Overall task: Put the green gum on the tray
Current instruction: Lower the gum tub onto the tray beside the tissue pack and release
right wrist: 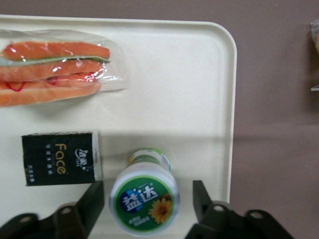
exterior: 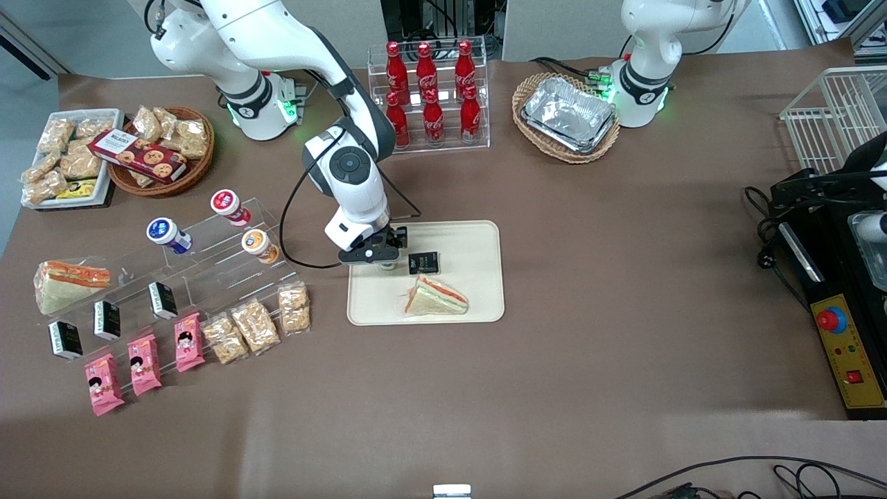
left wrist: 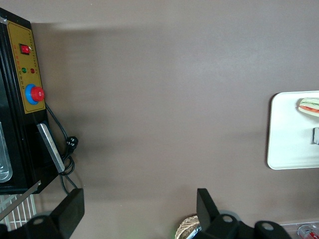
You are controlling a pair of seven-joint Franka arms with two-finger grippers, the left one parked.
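Gripper (right wrist: 144, 199) pointing down over tray (right wrist: 199, 89), jaws parted around upright green gum (right wrist: 144, 199), not touching.

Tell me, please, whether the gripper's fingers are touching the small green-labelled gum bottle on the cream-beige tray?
Apart. In the right wrist view the gripper straddles the green gum bottle, with bare cream-beige tray showing between the bottle and each finger.

The tool (exterior: 380, 257) hangs low over the tray (exterior: 478, 239), beside a wrapped sandwich (exterior: 435, 296).
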